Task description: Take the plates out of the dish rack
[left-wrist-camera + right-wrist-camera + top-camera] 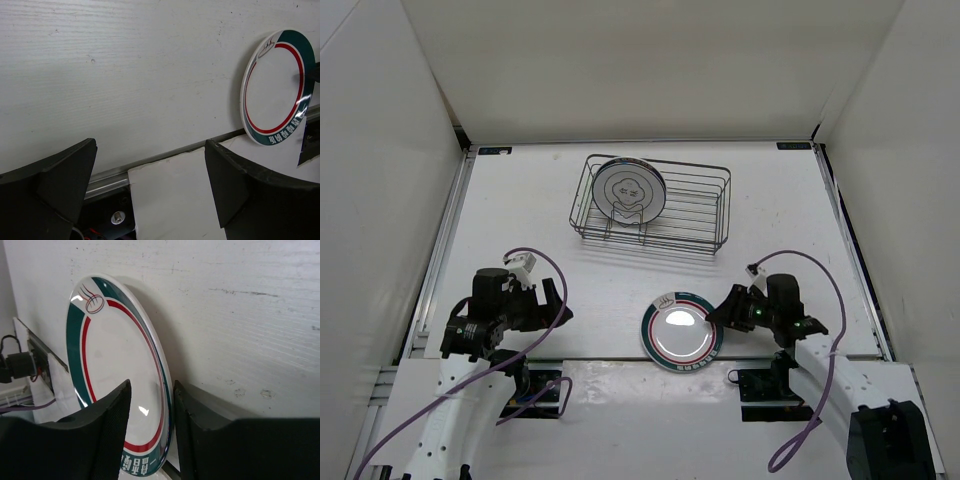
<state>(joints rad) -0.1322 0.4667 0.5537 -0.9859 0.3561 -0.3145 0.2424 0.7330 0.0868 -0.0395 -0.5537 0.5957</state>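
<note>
The plate with the teal band and thin red ring (682, 332) lies flat on the table near the front edge, between the two arms. It also shows at the right in the left wrist view (277, 90). My right gripper (722, 316) is at its right rim, jaws open and standing either side of the rim (115, 360); a gap shows beside the left finger (107, 430). A silvery-grey plate (629, 189) stands upright in the left end of the dark wire dish rack (695, 205). My left gripper (558, 302) is open and empty over the table's front edge (150, 170).
White walls enclose the table on three sides. A metal rail and a white panel (170, 195) run along the front edge under the left gripper. Purple cables loop off both arms (545, 258).
</note>
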